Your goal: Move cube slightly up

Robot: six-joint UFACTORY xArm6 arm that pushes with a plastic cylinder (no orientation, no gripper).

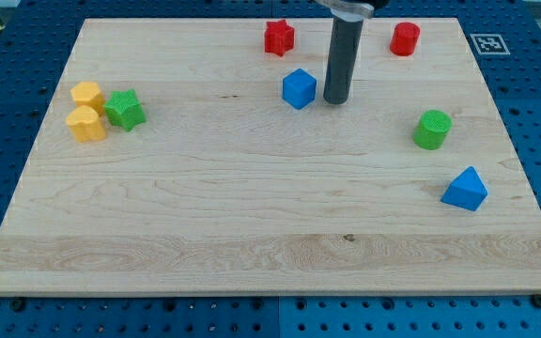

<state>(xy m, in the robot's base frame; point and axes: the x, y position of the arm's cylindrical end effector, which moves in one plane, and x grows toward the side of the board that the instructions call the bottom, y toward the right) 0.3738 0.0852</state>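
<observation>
A blue cube (299, 88) sits on the wooden board near the view's top centre. My tip (335, 99) rests on the board just to the right of the cube, a small gap apart from it. The dark rod rises straight up from the tip to the top of the view. A red star block (278, 38) lies above and slightly left of the cube.
A red cylinder (404, 39) is at the top right. A green cylinder (431, 130) and a blue triangular block (465, 190) are at the right. Two yellow blocks (86, 111) and a green star block (124, 110) cluster at the left. The board's top edge (205, 20) is near the cube.
</observation>
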